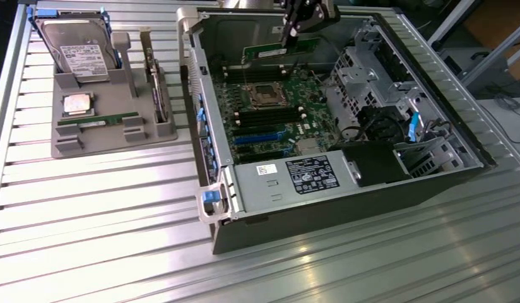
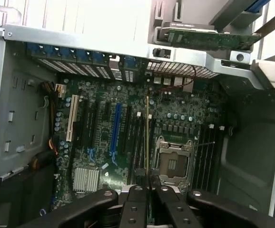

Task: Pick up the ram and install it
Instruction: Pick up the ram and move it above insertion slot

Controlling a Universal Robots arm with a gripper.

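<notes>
The fingers (image 2: 133,202) are clenched on the ram (image 2: 147,137). It juts out from between them edge-on, inside the open computer case (image 1: 327,208), above the black memory slots (image 2: 136,137) just beside the processor socket (image 2: 171,164).

From the remote desk I am counting one open computer case (image 1: 327,214), one motherboard (image 1: 292,121), one processor socket (image 1: 266,96), one white expansion slot (image 2: 72,124) and one power supply (image 1: 285,180). I am tallying one grey holder (image 1: 100,142) with one hard drive (image 1: 79,53), one silver processor chip (image 1: 77,104) and one upright card (image 1: 159,88). I am logging two green sticks, the ram (image 1: 307,45) and a second stick (image 1: 108,118), and one gripper (image 2: 149,183).
</notes>
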